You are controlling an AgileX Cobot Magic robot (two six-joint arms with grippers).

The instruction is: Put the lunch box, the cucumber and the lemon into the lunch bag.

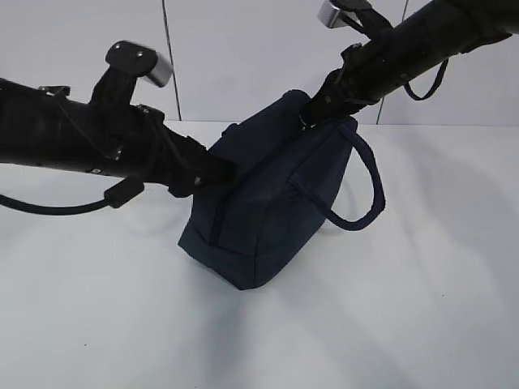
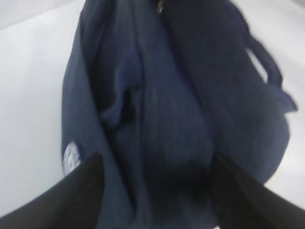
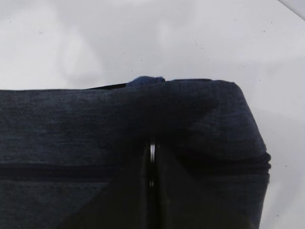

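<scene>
Fabric fills most of both wrist views: one lunch bag, dark navy and boxy, stands near the middle of the white table, leaning a little, its lower corner toward the camera; bare tabletop lies on every side of it, widest in front and to the right, with the pale wall close behind; the bag's base sits well apart from any table edge that shows.

Two arms meet at the bag; the left gripper comes in from the left at the bag's near end, its two dark fingers spread apart with the cloth between and ahead of them, and the blurred view does not let me say whether they touch it; the right gripper comes down from the upper right onto the top of the bag, its jaws pressed together on the metal ring pull beside the dark zipper line.

Counted: one bag, two loop handles, one hanging free on the right side, one ring pull, two grippers; the top seam looks drawn together in the right wrist view.
</scene>
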